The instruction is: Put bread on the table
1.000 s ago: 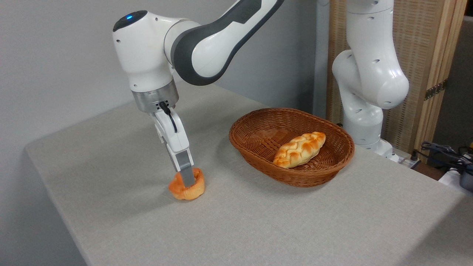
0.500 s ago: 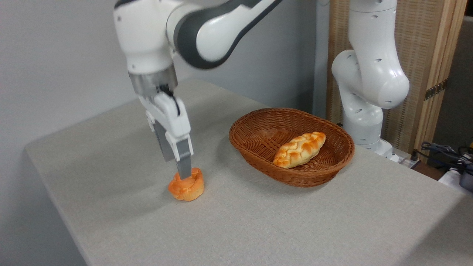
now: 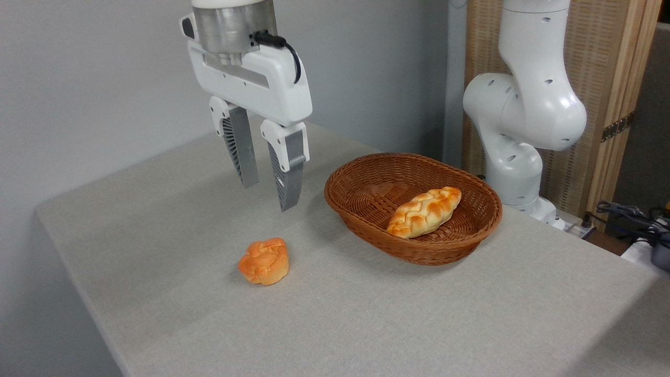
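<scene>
The bread, a small orange-golden bun with a knotted flower-like top, sits by itself on the bench, resting flat on the light grey cloth-like surface toward the front left; nothing touches it. The gripper hangs in the air above and a bit behind the bun, well clear of it; its two grey ribbed fingers point down with a plain gap between them and nothing in that gap, so it's released and empty. The white gripper body carries a black cable looping off its right side, and the metal wrist flange above it runs out of the top of the picture.

To the right of the bun, apart from it, there's a brown oval wicker basket standing on the bench; inside lies a longer, paler braided loaf, tilted diagonally with one end up toward the far right rim. Behind the basket the white robot arm base rises at the back edge of the bench, in front of a wooden slatted panel; some dark cables lie off the far right side. The wall behind is plain grey.
</scene>
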Controlling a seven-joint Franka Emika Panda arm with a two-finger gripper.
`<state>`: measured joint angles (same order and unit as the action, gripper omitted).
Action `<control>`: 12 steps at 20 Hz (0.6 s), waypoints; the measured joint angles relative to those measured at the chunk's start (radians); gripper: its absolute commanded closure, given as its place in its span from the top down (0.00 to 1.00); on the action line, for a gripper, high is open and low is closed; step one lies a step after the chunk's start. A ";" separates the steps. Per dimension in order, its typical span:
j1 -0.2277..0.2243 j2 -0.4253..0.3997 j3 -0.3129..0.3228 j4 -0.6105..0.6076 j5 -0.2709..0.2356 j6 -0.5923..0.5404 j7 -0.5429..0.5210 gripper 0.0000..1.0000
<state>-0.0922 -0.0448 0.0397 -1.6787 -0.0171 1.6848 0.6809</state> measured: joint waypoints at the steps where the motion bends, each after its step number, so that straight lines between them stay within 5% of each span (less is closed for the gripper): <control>1: 0.016 0.001 -0.019 0.007 0.000 -0.001 0.000 1.00; 12: 0.028 0.009 -0.034 0.049 0.000 -0.050 -0.001 1.00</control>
<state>-0.0646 -0.0356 0.0060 -1.6294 -0.0172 1.6347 0.6798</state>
